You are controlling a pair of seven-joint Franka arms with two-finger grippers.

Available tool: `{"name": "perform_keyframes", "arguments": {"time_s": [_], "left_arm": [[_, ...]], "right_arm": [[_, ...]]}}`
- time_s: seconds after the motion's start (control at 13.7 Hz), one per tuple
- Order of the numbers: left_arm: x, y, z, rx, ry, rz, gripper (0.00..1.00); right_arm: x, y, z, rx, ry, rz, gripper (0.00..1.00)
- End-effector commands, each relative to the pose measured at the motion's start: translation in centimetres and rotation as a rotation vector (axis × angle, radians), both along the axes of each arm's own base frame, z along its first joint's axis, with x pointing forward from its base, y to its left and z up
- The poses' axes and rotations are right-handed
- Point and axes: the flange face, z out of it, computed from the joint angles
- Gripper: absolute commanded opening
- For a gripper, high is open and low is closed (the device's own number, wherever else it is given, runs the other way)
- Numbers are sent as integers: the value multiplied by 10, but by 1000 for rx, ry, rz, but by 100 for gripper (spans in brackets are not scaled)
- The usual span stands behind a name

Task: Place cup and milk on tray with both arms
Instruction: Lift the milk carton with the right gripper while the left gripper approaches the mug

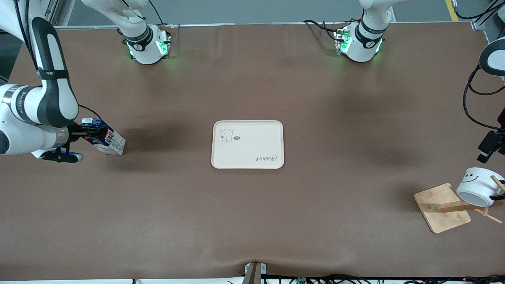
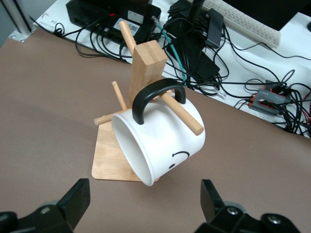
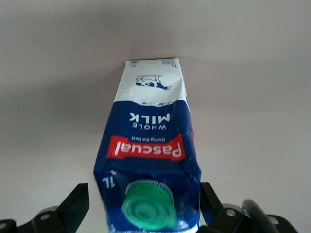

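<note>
Right gripper at the right arm's end of the table, jaws spread to either side of the milk. The carton's capped top sits between the fingers; whether the pads press its sides, I cannot tell. In the front view the milk stands tilted, its base on the table.

Left gripper at the left arm's end, jaws spread and holding nothing. The cup lies just ahead of the open jaws, apart from them, hung by its dark handle on a peg of the wooden rack, mouth turned toward the gripper. In the front view the cup hangs over the rack's base.

Tray mid-table, well apart from both grippers, carrying nothing.
</note>
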Motion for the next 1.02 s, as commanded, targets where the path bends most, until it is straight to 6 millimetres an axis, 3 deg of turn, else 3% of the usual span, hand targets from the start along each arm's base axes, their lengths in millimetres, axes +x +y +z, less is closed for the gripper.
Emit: {"name": "perform_keyframes", "arguments": {"time_s": [0.0,0.07,0.15,0.22,0.29,0.44,0.58,0.8,0.95], "left_arm": [[-11,7,-5,-28,-51,-41,100],[-11,10,-13,-49,-73,-58,100],[-11,14,-20,-63,-90,-69,98],[-7,16,-23,-69,-107,-78,95],[-6,19,-27,-75,-112,-78,94],[1,31,-25,-75,-123,-62,90],[8,39,-22,-59,-134,-72,85],[19,42,-24,-47,-141,-88,83],[20,41,-29,-74,-146,-75,82]], "right_arm": [[-13,5,-4,-5,-15,-10,100],[-14,7,-4,-5,-7,-8,73],[-13,12,-3,-5,-7,1,37],[-10,16,1,-7,-15,9,14],[-4,15,9,-8,-19,8,4],[5,18,39,-1,6,7,3],[19,42,79,22,14,31,5],[28,87,92,52,12,-11,5],[28,137,98,75,9,-45,8]]}}
